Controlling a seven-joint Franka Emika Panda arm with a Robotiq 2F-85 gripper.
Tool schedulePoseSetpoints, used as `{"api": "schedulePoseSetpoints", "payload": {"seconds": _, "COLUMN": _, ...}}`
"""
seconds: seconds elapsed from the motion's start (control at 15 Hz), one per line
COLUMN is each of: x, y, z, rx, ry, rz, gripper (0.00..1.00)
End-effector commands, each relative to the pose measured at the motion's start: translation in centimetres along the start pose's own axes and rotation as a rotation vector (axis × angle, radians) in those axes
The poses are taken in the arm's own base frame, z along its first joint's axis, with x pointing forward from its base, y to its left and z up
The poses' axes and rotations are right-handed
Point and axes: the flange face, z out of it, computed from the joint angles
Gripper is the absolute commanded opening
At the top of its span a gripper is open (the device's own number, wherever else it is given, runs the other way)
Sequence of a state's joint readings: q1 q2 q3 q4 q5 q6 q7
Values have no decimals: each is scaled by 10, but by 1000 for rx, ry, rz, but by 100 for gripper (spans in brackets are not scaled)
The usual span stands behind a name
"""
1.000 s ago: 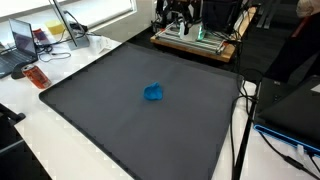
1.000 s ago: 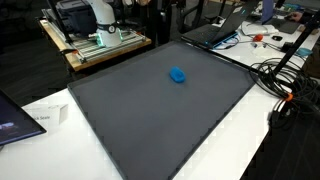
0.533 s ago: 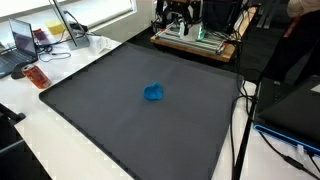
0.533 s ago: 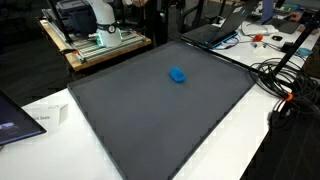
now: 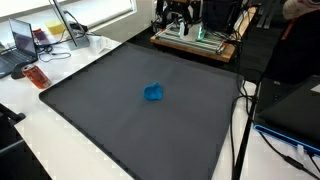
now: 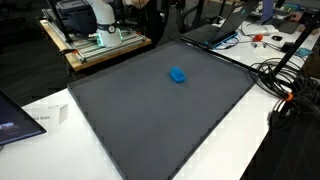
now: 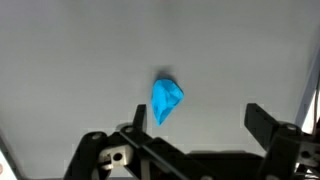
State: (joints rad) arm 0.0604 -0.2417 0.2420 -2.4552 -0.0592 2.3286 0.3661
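In both exterior views a small bright-blue crumpled soft lump lies alone near the middle of the dark grey rubbery mat that covers the white table; it sits flat on the mat, touched by nothing, and the robot arm's white base stands well apart on its wooden stand behind the far edge. In the wrist view the black Robotiq gripper comes in from the bottom with its jaws standing wide apart and empty, the blue lump visible in the gap, nearer one finger, probably because the wrist is lined up over it from well above.
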Motion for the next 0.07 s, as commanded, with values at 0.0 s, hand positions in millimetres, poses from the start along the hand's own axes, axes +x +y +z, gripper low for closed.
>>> {"api": "schedulePoseSetpoints", "payload": {"seconds": 0.0, "x": 0, "y": 0, "z": 0, "rx": 0, "ry": -1, "rz": 0, "gripper": 100}}
